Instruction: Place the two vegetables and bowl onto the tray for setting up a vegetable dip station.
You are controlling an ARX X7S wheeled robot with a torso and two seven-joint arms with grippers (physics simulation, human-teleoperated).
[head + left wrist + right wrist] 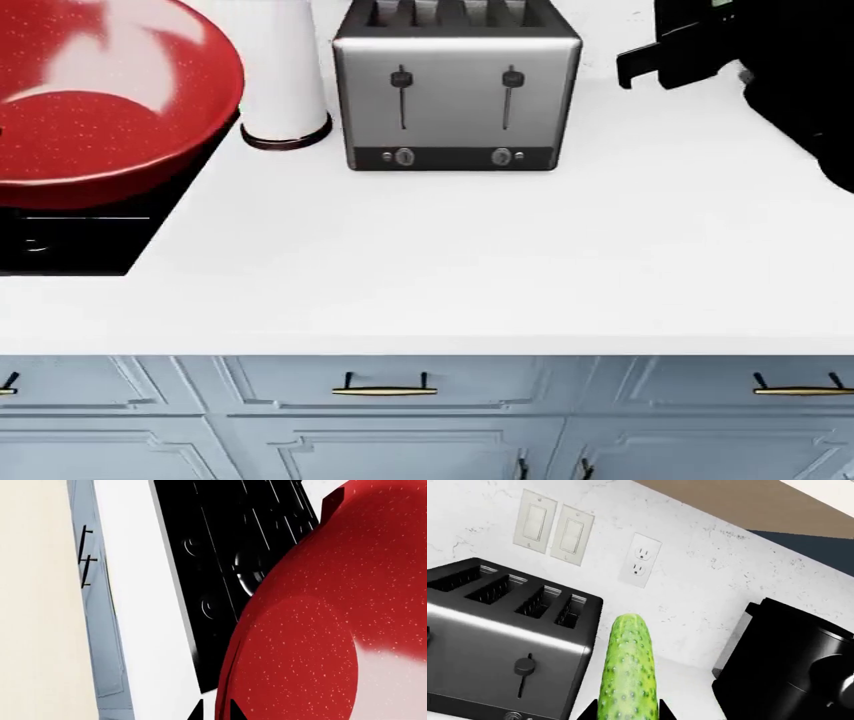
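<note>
Cucumber (627, 670) sits clamped in your right gripper (626, 711) near the toaster (500, 640); bowl (333, 625) rim is pinched by your left gripper (217, 711) over the stovetop (227, 570).

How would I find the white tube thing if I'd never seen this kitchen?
Look along the back of the white countertop for the shiny silver four-slot toaster. Just to its left stands the tall white cylinder with a dark ring round its base, squeezed between the toaster and the big glossy red bowl. It is the only plain white upright thing there.
</note>
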